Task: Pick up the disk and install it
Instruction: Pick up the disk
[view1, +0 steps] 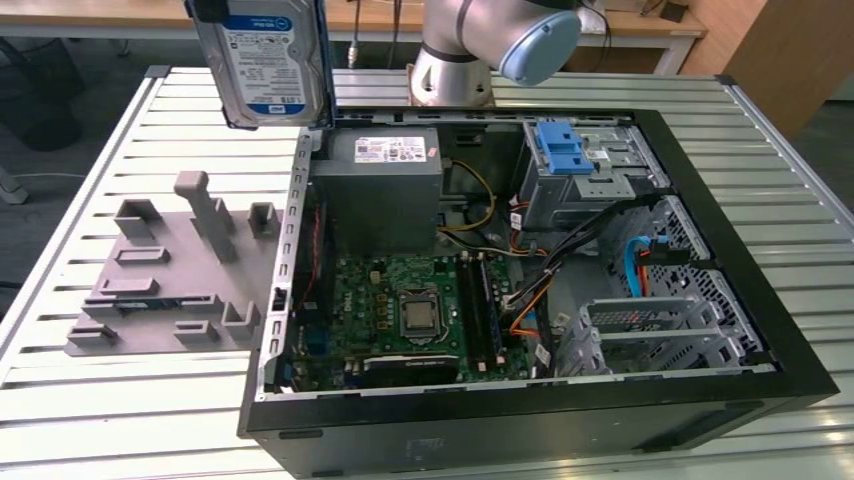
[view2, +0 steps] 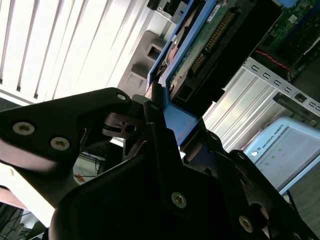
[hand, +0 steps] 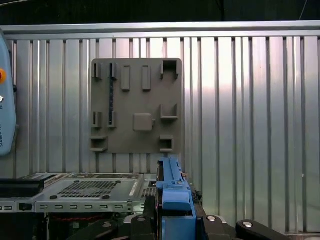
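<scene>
Claw (view2: 159, 107) clenched on disk (view1: 267, 60) by blue carrier edge; disk aloft, upright, near counter (view1: 107, 420) far edge, above case (view1: 534, 415) corner; risk: thin edge grip slips, disk drops onto motherboard (view1: 414, 310).

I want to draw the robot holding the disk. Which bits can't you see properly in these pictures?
Exterior view: the disk, top cut off by the picture's edge.
Second wrist view: the gripper hides the disk's gripped end.
First wrist view: the disk is edge-on, so its label is hidden.

Slatted metal table (view1: 120, 410), wooden desk (view1: 134, 12) behind
</scene>
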